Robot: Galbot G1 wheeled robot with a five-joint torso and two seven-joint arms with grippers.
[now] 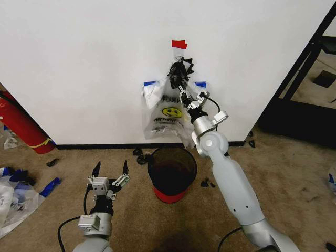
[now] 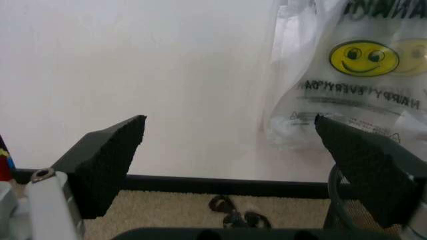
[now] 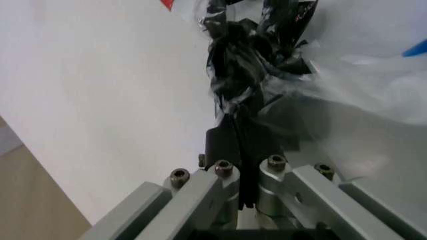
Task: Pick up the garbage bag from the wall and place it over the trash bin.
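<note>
The right claw (image 1: 180,79) is pinched shut on the bunched top of the garbage bag (image 1: 169,113), which hangs on the wall (image 1: 79,68) right above the trash bin (image 1: 172,172), while the left claw (image 1: 111,173) waits wide open nearby.

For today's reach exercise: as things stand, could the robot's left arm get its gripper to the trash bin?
Probably yes: the left gripper hovers open beside the trash bin, bare carpet between.
</note>
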